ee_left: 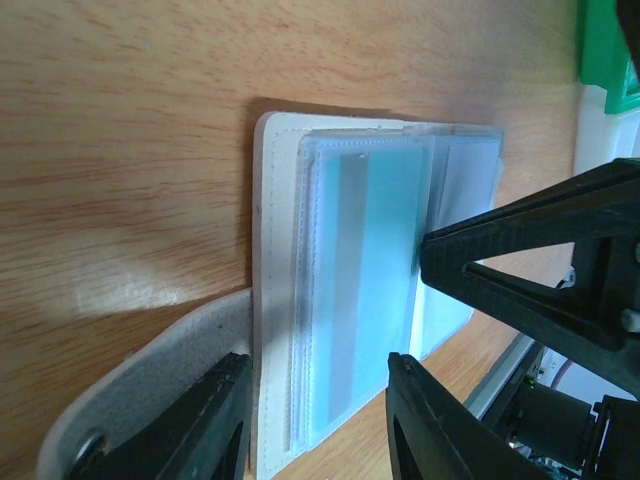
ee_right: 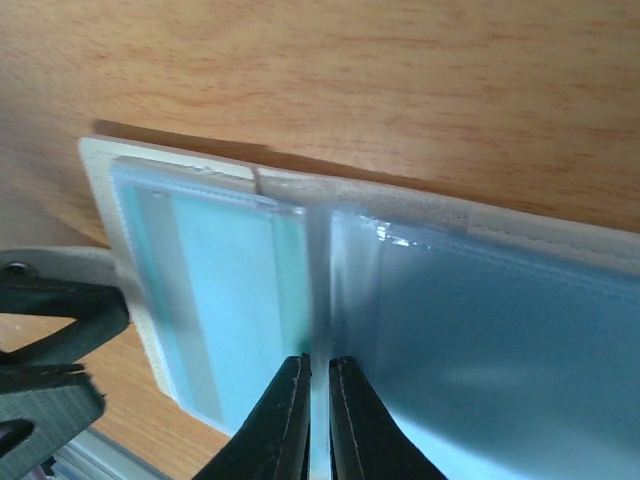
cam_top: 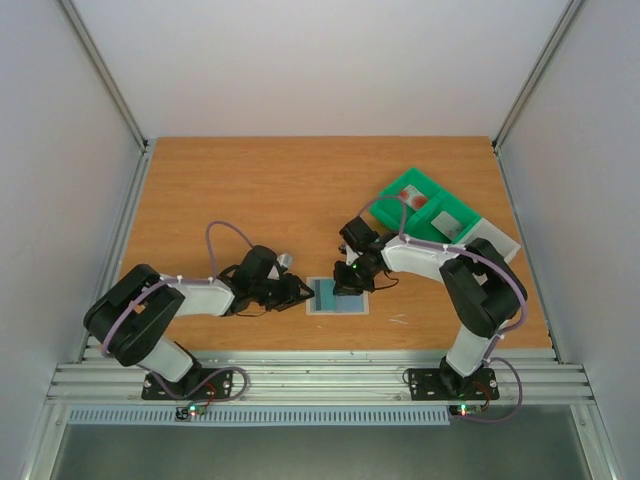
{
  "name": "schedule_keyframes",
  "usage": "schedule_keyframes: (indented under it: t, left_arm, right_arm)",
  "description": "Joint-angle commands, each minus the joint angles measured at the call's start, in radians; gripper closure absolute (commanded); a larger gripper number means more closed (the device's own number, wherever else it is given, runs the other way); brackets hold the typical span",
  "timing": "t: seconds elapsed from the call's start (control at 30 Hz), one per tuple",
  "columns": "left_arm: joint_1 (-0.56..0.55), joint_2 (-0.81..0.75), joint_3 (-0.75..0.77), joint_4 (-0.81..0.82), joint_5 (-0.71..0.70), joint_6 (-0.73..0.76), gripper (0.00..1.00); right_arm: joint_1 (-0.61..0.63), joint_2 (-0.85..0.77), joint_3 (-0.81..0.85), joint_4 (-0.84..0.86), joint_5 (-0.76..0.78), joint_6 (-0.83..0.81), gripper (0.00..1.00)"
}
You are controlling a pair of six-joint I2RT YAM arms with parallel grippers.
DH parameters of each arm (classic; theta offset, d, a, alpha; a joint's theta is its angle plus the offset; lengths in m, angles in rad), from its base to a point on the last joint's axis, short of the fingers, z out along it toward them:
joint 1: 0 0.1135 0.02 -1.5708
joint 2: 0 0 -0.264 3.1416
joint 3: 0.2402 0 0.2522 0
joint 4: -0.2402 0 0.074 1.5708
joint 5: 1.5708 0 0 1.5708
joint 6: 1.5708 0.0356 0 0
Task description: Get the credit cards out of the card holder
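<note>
Card holder (cam_top: 336, 297) lies open, right end effector (ee_right: 320, 365) pinching its sleeve edge.

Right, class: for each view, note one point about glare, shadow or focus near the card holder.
Top external: even light, card holder small but sharp. Left wrist: pale glare patch on the table; left gripper dark, soft-edged. Right wrist: bright glint on the clear sleeve, blurred near the right gripper.

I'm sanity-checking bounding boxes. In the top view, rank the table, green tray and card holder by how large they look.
Largest to smallest:
1. table
2. green tray, partly behind the right arm but still plainly bigger than the next
3. card holder
No near ties.
</note>
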Motion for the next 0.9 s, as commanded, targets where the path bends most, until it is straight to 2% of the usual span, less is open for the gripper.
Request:
schedule_keyframes:
  t: [0.0, 0.23, 0.47, 0.63, 0.87]
  left_arm:
    - [-0.003, -0.028, -0.009, -0.016, -0.022, 0.027, 0.63]
    - [-0.005, -0.060, -0.012, -0.009, -0.001, 0.006, 0.60]
    - [-0.010, -0.095, 0.007, 0.013, 0.027, -0.007, 0.50]
    - [-0.010, -0.055, 0.014, 0.068, 0.046, -0.012, 0.48]
    - [-0.010, 0.050, 0.016, 0.223, 0.082, -0.050, 0.48]
  right_arm:
    - [0.007, 0.037, 0.001, 0.008, 0.012, 0.003, 0.91]
    - [0.008, 0.052, -0.060, 0.033, 0.045, 0.008, 0.99]
    - [0.004, 0.052, -0.084, 0.067, 0.040, 0.021, 0.99]
    - [-0.012, 0.069, -0.103, 0.114, 0.000, 0.037, 0.99]
    - [-0.018, 0.069, -0.107, 0.120, -0.007, 0.033, 0.99]
